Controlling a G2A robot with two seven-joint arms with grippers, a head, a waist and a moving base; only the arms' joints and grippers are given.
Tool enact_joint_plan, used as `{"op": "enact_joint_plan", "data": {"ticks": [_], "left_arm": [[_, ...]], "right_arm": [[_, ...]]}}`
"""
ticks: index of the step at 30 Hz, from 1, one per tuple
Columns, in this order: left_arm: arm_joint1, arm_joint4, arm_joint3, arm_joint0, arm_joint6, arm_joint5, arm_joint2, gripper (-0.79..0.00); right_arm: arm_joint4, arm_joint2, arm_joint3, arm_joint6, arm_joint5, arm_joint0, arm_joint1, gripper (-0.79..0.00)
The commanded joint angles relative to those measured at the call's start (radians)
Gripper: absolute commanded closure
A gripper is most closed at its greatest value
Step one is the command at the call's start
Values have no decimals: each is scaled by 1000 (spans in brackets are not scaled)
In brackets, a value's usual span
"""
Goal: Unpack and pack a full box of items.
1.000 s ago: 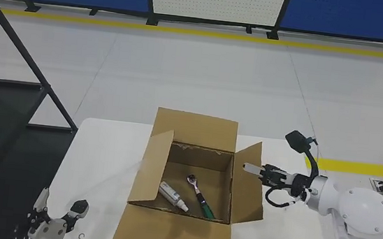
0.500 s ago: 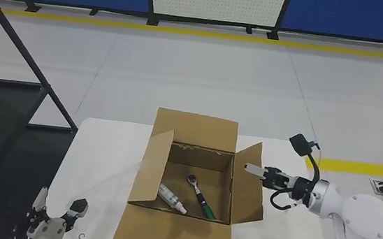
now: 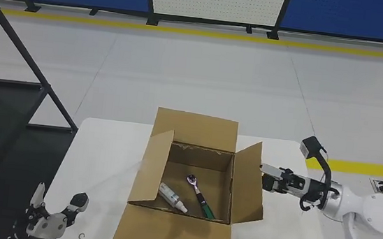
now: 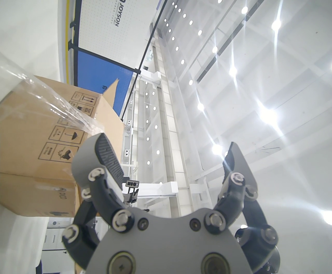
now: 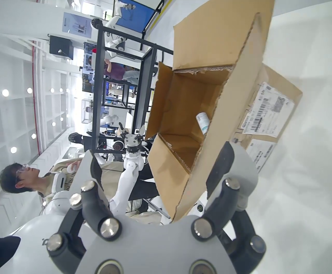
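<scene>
Sitting open: brown box point(image 3: 192, 183), white bottle point(image 5: 203, 123), green-handled ratchet point(image 3: 199, 196) inside, bottle half-hidden by flap point(image 5: 225, 85). Right claw point(image 5: 159, 155) spread astride flap; left claw point(image 4: 171, 148) spread at desk's point(image 3: 103, 159) front-left edge.

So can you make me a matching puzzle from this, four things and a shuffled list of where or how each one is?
Things:
1. wrench
2. bottle
3. left gripper
4. right gripper

Descriptions:
A. open, at a side flap of the box
B. in the box, green handle
C. open, by the left edge of the table, apart from the box
D. in the box, white

Pairs: 1-B, 2-D, 3-C, 4-A
</scene>
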Motion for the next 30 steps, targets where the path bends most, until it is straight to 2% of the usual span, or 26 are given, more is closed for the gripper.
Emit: {"op": "enact_joint_plan", "data": {"ticks": [1, 9, 13, 19, 25, 30], "left_arm": [[0, -1, 0, 0, -1, 0, 0, -785], [0, 0, 1, 0, 2, 2, 0, -785], [-1, -1, -9, -10, 38, 1, -3, -785], [-4, -13, -29, -24, 62, -12, -1, -785], [-5, 3, -52, -47, 83, 0, 5, -785], [-4, 57, -78, -85, 97, 25, 30, -785]], "right_arm": [[2, 0, -1, 0, -1, 0, 0, -785], [3, -1, -2, -5, -2, -3, 0, -785], [43, -39, -13, -21, -21, -9, 0, -785], [110, -115, 26, -59, -13, 48, -4, -785], [138, -238, 74, -132, 7, 133, -18, -785], [157, -347, 150, -147, 16, 213, -33, -785]]}}
